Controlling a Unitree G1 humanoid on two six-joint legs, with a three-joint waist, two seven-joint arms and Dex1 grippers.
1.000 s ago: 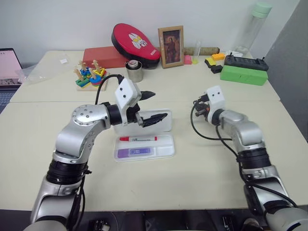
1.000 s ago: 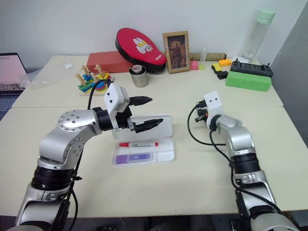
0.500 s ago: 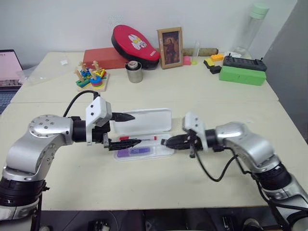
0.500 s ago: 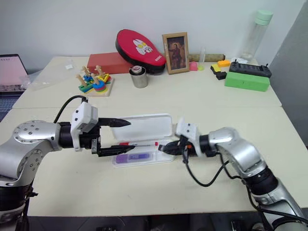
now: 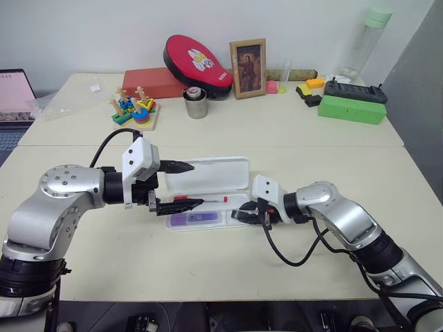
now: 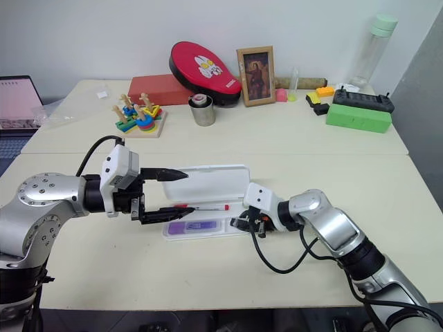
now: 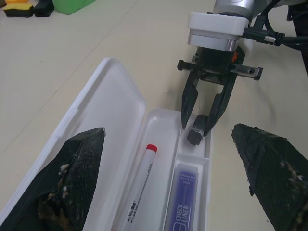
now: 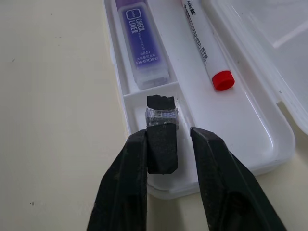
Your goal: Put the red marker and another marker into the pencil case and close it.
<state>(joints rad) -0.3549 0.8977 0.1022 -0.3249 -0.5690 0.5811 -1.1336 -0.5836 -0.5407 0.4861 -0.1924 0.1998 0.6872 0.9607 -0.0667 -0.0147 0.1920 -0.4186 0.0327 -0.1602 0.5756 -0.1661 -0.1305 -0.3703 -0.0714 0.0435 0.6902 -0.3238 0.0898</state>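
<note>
R gripper (image 5: 241, 214) now lower, at pencil case (image 5: 243, 203) end, jaws wider.

Bright, even light; soft shadows

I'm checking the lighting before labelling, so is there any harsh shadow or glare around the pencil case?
Left eye view: soft, even light, only a faint shadow beneath the right gripper; right wrist view: no strong glare on the pencil case, and the purple marker has legible print.
</note>
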